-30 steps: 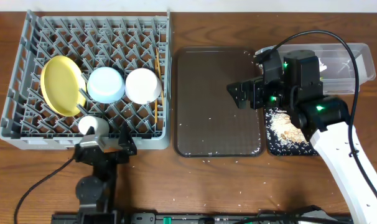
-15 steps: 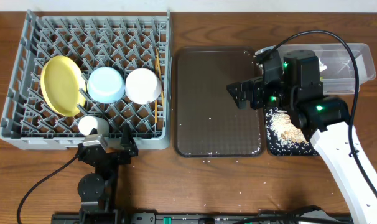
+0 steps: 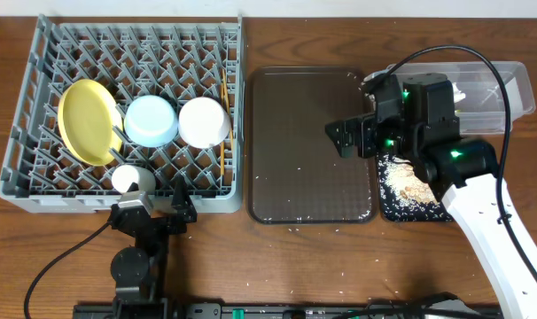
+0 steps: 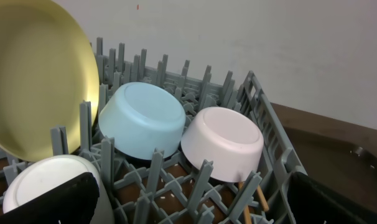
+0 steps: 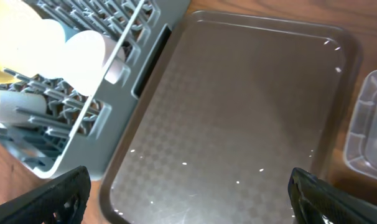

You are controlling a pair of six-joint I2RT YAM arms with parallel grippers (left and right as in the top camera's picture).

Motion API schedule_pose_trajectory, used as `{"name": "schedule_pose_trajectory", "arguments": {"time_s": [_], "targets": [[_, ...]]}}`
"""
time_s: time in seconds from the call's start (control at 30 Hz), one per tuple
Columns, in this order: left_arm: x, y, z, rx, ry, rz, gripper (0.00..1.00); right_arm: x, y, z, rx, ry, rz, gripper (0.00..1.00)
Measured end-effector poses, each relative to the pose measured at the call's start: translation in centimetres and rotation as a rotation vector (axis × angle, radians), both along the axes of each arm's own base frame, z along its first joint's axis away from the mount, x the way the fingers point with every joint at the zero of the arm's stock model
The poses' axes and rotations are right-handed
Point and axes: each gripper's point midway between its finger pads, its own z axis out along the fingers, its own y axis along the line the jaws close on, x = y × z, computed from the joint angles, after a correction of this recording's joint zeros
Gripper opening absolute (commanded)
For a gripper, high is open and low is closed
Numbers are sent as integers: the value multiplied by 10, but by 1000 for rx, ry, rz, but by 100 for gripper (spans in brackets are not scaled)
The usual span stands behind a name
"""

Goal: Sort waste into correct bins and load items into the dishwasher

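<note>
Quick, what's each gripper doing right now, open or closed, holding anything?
Left gripper: open, holding nothing.
Right gripper: open, holding nothing.

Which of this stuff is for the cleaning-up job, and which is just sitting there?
For the job:
grey dish rack, yellow plate, blue bowl, white bowl, white cup, chopsticks, rice scraps, black tray, clear tub.

Just sitting there:
brown serving tray, black cable.

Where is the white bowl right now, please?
Overhead, the white bowl sits upside down in the grey dish rack, near its right edge, beside the light blue bowl on its left.
</note>
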Motion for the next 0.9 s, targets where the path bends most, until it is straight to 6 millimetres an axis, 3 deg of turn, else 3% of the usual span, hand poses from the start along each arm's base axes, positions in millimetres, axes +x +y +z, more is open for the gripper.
{"name": "schedule_pose_trajectory", "arguments": {"time_s": [0.07,0.17,0.27,0.33,0.43,0.53,0.73,0.9], "targets": [[0,0,0,0,0,0,97,5,-6,6,-21,-49,-28,99],[0,0,0,0,0,0,97,8,-22,32,-47,-195,-101,99],[0,0,0,0,0,0,97,-6,-47,56,-61,-372,-203,99],[0,0,0,0,1,0,97,-17,-59,53,-67,-407,-238,99],[0,0,1,0,2,0,97,-49,-90,25,-92,-423,-320,99],[0,0,1,0,3,0,97,-73,-115,12,-84,-510,-403,99],[0,0,0,0,5,0,97,-98,-141,26,-35,-761,-511,99],[0,0,0,0,5,0,97,-105,-142,34,7,-899,-523,99]]}}
